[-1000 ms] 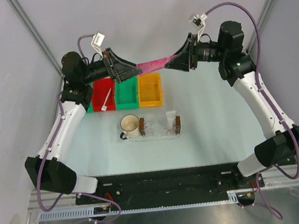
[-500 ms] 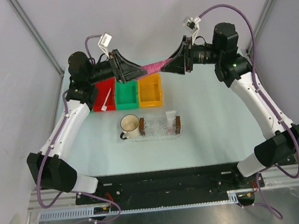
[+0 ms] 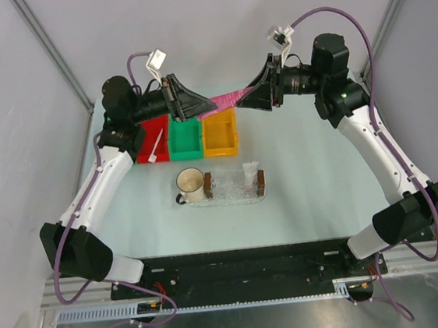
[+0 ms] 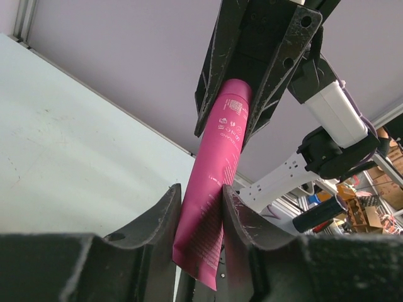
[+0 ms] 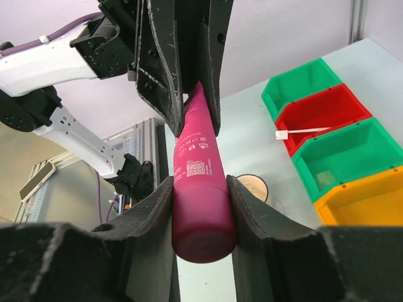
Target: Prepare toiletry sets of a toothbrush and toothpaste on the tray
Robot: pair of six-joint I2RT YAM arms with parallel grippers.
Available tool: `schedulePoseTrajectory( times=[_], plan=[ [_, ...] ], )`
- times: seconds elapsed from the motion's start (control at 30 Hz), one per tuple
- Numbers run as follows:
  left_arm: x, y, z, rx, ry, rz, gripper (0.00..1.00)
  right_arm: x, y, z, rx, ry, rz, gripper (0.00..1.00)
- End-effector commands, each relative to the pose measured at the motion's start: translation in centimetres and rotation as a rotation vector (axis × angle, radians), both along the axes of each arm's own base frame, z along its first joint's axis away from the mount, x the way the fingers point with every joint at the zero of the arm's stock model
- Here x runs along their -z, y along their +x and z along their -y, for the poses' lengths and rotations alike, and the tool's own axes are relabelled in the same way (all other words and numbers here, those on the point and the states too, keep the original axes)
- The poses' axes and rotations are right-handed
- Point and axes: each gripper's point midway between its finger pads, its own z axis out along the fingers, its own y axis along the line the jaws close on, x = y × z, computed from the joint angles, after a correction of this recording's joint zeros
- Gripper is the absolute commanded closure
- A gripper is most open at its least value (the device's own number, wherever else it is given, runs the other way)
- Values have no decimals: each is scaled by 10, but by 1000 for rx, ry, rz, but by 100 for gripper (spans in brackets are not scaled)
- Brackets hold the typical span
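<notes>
A soft magenta toothpaste tube (image 3: 226, 97) hangs in the air between both pincers. The right gripper (image 3: 249, 94) clamps its round end and the left gripper (image 3: 201, 103) pinches its flat crimped end. Below stand a red plastic bin (image 3: 152, 136) holding a slim white toothbrush (image 3: 155, 148), two green bins (image 3: 185, 136) and an orange bin (image 3: 219, 131). Nearer the arms, a cream mug (image 3: 190, 184) stands in the clear rectangular tray (image 3: 229, 188). The tube's white print is too small to read.

Magenta toothpaste (image 4: 214, 182) — white lettering, red bin (image 3: 162, 133), two green bins (image 3: 187, 148), orange bin (image 3: 220, 146)

Four coloured bins (image 3: 186, 138), cream mug (image 3: 190, 184)
</notes>
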Motion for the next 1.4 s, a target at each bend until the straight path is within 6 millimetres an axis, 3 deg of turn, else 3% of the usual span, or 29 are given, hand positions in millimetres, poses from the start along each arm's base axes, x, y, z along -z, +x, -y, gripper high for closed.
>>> schedulePoseTrajectory(
  times=[0.0, 0.07, 0.2, 0.33, 0.5, 0.6, 0.9, 1.2, 1.37],
  plan=[
    [-5, -11, 5, 39, -9, 33, 89, -22, 0, 0, 36, 22, 83, 100],
    [-5, -12, 6, 40, -9, 35, 100, -22, 1, 0, 39, 19, 90, 100],
    [-6, -13, 5, 40, -9, 38, 100, -16, 2, -1, 61, -7, 102, 97],
    [-9, -15, 0, 28, -8, 79, 100, -8, -1, -2, 77, -48, 121, 71],
    [-4, -6, -16, -31, 20, 103, 100, -6, -3, 2, 102, -68, 136, 50],
    [0, -4, -24, -71, 59, 128, 100, -4, -3, 4, 112, -73, 140, 33],
    [5, 0, -40, -139, 105, 188, 100, 8, 3, 6, 138, -105, 132, 29],
    [65, 22, -73, -347, 421, 243, 100, 13, 8, 22, 210, -146, 155, 28],
    [75, 21, -93, -428, 597, 365, 100, 20, 13, 28, 239, -172, 151, 28]
  ],
)
